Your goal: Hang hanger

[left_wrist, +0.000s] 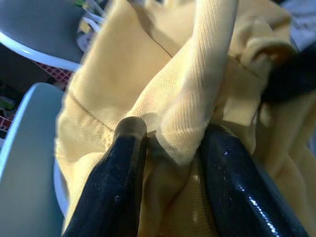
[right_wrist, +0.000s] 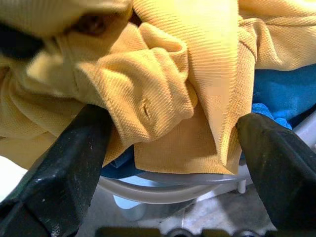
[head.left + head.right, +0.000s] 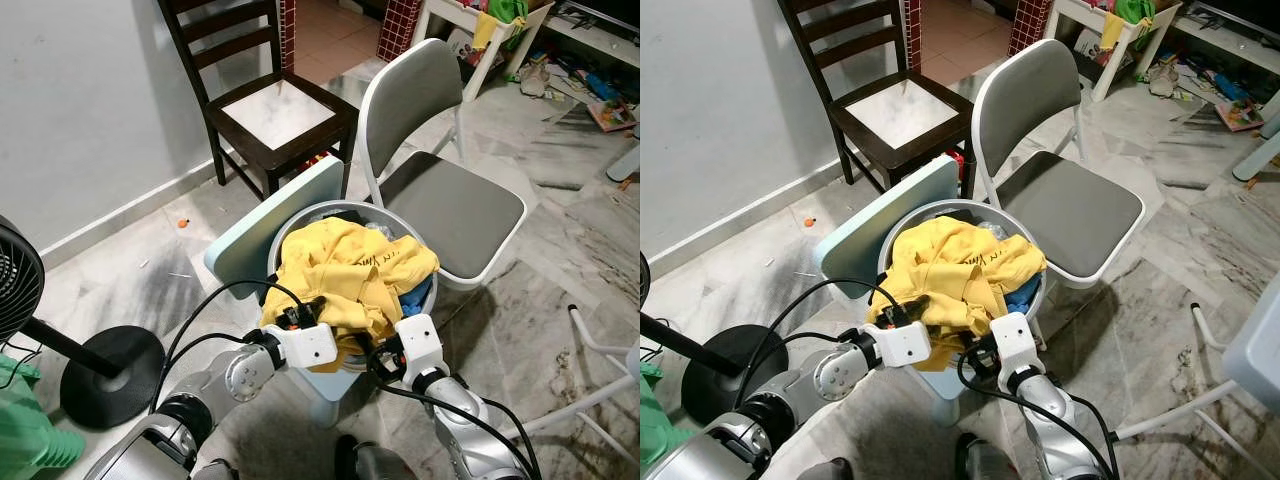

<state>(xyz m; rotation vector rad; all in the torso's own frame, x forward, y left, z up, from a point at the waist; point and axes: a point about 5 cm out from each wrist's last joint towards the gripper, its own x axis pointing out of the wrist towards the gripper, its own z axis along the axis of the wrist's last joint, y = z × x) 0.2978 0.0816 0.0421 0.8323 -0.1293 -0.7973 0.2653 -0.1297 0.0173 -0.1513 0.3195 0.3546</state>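
Yellow shirt [image 3: 350, 270] fills basket [image 3: 290, 225]; left hand [image 1: 168, 148] pinches it, right hand [image 2: 173, 143] open; grey chair [image 3: 450, 200] behind.

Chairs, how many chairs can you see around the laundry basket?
2. A dark wooden chair with a pale seat stands by the white wall behind the basket, and a grey folding chair with a white metal frame stands just beside it. Others may be out of frame.

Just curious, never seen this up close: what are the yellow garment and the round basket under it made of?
The yellow garment looks like soft knitted cotton-type fabric: fine ribbed texture, matte, folding limply. The round basket looks like smooth pale plastic, judging by its thin, even, slightly glossy rim, though painted metal can't be excluded.
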